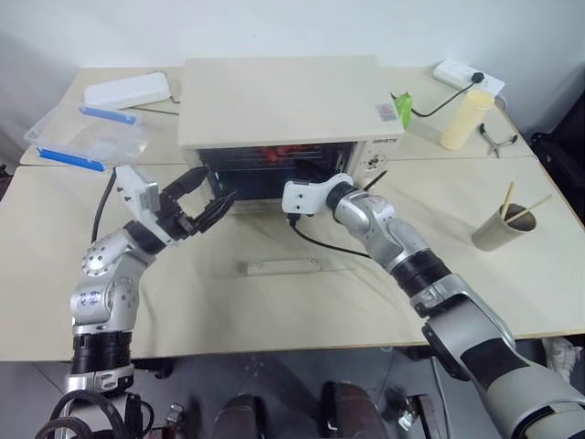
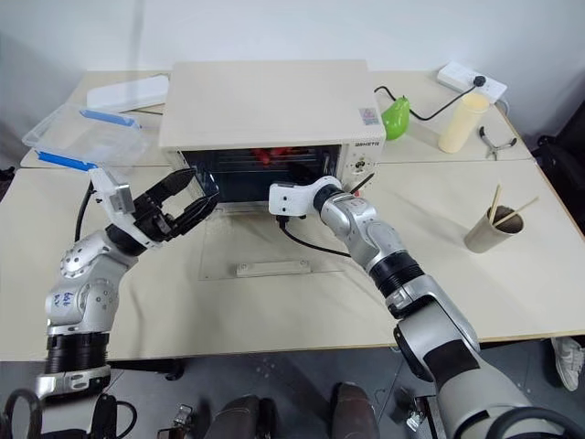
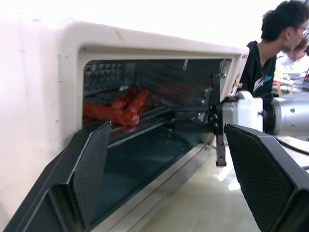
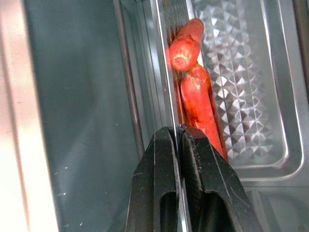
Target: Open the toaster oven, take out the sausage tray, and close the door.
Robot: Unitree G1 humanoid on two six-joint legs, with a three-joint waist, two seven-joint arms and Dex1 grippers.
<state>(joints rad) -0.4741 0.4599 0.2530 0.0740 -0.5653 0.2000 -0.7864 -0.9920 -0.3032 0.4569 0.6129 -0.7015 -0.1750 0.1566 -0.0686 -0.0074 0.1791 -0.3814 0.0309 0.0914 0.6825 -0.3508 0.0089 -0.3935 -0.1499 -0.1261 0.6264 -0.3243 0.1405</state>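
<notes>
- Surface (image 1: pixel 274 311): cream, bare in front of the oven. The door (image 2: pixel 274 268) lies open and flat on it, glass pane down, its bar handle toward the robot.
- Left gripper (image 1: pixel 203 203): fingers spread wide, holding nothing, hovering just outside the left end of the oven mouth. It points in toward the cavity.
- Right gripper (image 4: pixel 178 145): reaching into the right part of the opening. Its fingers are pressed together on the thin front rim of the sausage tray (image 4: pixel 241 96), so the pinch looks set.
- Sausage tray: inside the toaster oven (image 1: pixel 283 91), on the rack. Its long axis runs side to side across the opening, and its near edge is at the right fingers.
- Sausages (image 3: pixel 118 108): red-orange, bunched around the middle of the tray and farther back than the pinched rim.
- Judgement: the right arm is the nearer one and already on the rim, so the next pull should be straight out toward the robot over the open door. The left fingers are placed to take the tray's free left end once it clears.
</notes>
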